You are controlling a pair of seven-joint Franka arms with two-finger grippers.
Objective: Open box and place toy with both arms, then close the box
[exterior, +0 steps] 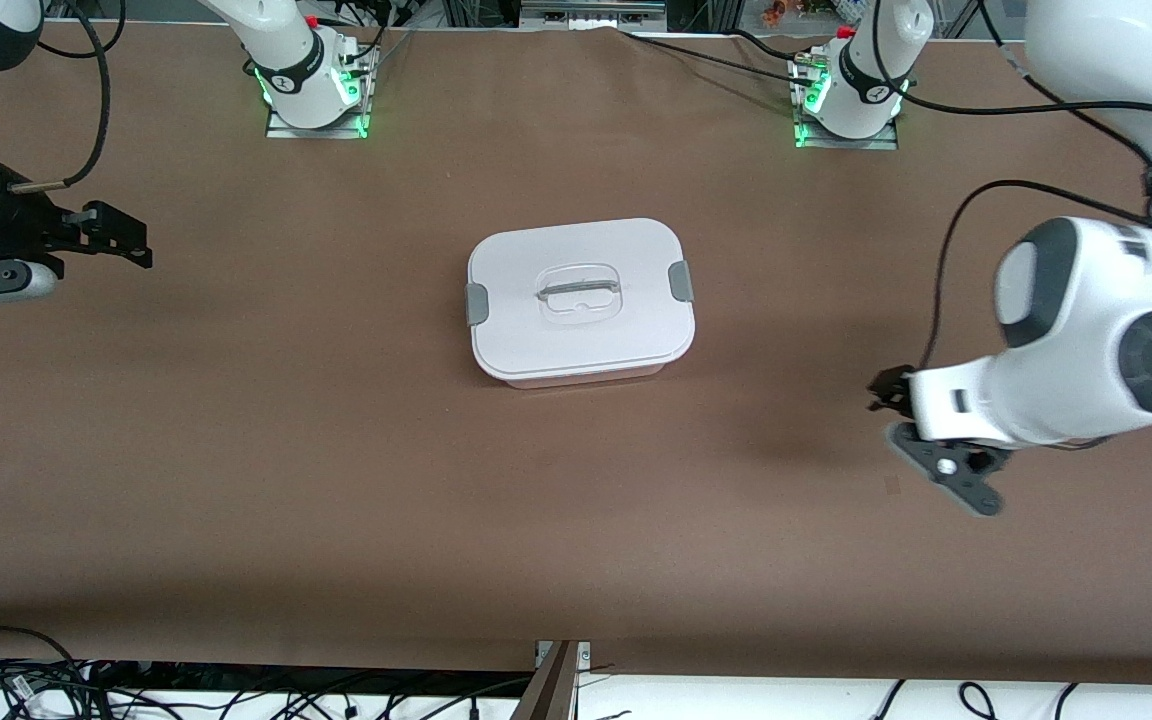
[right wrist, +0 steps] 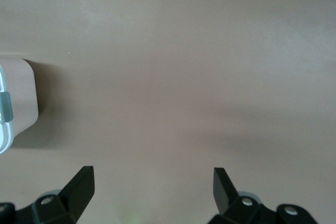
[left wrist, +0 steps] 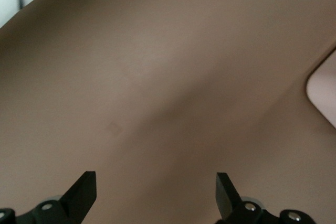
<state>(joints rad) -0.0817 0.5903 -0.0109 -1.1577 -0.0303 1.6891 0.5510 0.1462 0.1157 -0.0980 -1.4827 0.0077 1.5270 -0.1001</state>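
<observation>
The box [exterior: 581,300] stands in the middle of the brown table with its white lid on and a grey clip [exterior: 680,280] at each end. The toy is out of view. My left gripper [exterior: 891,415] is open and empty, high over bare table toward the left arm's end, well apart from the box. In the left wrist view the left gripper [left wrist: 156,187] shows open, with a corner of the box [left wrist: 325,93] at the edge. My right gripper [exterior: 136,240] is open and empty toward the right arm's end. The right wrist view shows the right gripper [right wrist: 154,184] open, facing bare table, with the box's end [right wrist: 18,103] at the left edge.
The two arm bases [exterior: 311,95] [exterior: 846,100] stand along the table's edge farthest from the front camera. Loose cables [exterior: 36,690] lie below the table's near edge. Bare brown tabletop [exterior: 336,450] surrounds the box.
</observation>
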